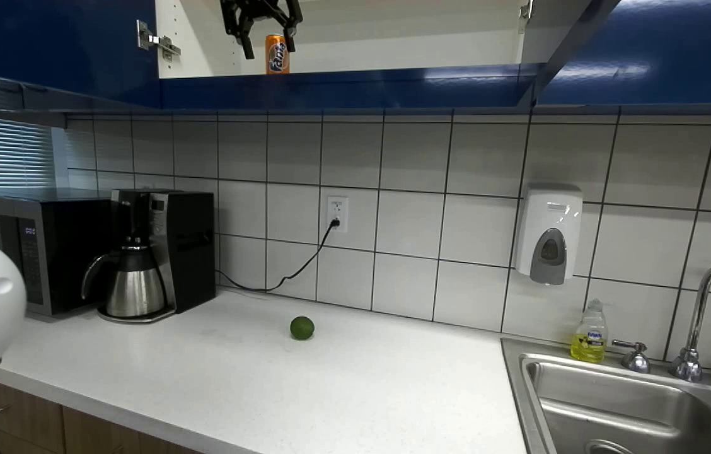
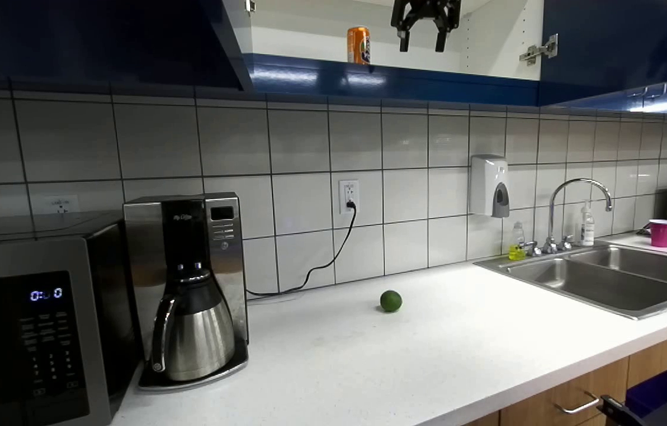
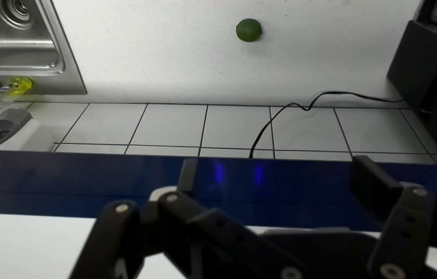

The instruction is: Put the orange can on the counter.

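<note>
White, dark-grouted wall tiles (image 1: 415, 217) form our background, below our black two-fingered gripper (image 2: 422, 47) and above the long, flat, off-white counter (image 1: 355, 378). We see the small orange cylindrical can (image 2: 358, 45) upright inside the open blue cabinet (image 2: 457, 87), just beyond the gripper and apart from it. Our gripper's fingers (image 3: 188, 174) are spread, holding only air. Well below them, the small dark green ball (image 1: 302, 328) rests on the counter. In both exterior views the black-and-steel coffee maker (image 2: 228, 236) stands lower left of our gripper, and the steel sink (image 2: 593, 284) lies lower right.
</note>
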Motion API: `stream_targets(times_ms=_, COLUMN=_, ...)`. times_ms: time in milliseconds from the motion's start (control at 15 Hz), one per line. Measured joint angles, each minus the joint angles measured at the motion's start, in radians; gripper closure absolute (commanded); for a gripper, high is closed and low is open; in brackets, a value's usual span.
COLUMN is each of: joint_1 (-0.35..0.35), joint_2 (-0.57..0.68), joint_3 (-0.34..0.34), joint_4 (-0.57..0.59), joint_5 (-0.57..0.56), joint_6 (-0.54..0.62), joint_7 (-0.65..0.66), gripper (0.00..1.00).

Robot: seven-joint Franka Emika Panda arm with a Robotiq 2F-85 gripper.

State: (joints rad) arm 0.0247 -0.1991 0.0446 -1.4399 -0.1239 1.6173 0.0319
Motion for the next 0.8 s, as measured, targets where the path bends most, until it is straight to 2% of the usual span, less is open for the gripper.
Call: stream_targets(times_ms=800, joint_1=0.016, joint_2=0.050, joint_3=0.013, joint_4=0.049, joint_5=0.000, joint_6=0.108, joint_7=0.030, gripper=0.00)
